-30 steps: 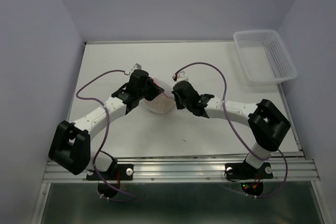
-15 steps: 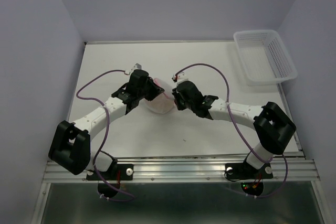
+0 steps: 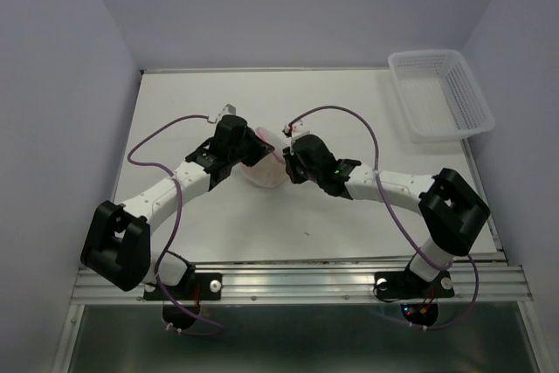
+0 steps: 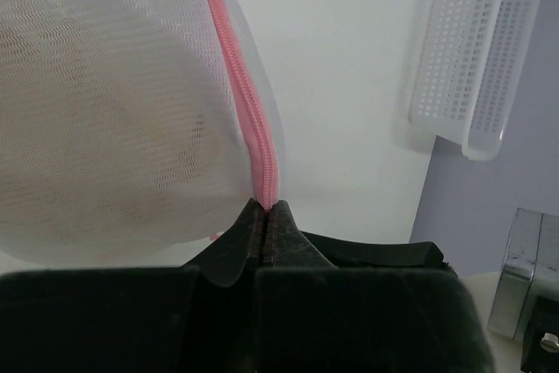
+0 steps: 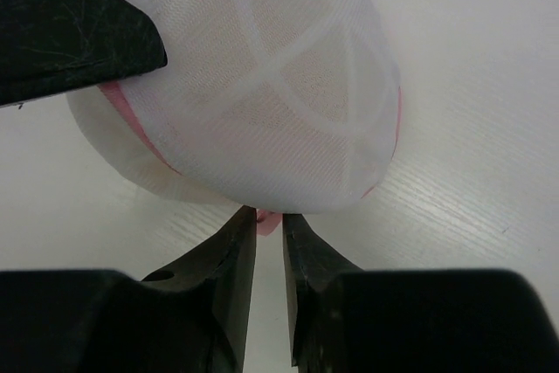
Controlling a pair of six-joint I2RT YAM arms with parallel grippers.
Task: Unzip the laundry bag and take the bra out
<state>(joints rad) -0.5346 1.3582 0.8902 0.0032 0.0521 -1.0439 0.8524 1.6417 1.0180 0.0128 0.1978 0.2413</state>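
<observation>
the job is at the unzip step, because the laundry bag (image 3: pixel 265 169) is closed and the bra (image 4: pixel 131 159) is inside it, a soft beige shape showing through the mesh. the bag sits in the middle of the surface (image 3: pixel 349 111), between the two arms. the left gripper (image 4: pixel 265 207) is squeezed tight on the bag's edge, right at the end of the pink zipper (image 4: pixel 244 102). the right gripper (image 5: pixel 269 220) has its fingers a little apart, with a small pink bit at the tips. next, i think it must pinch the zipper tab and pull it along while the left one holds the bag. there is one bag, one bra, one white basket (image 3: pixel 441 93) and two grippers.
</observation>
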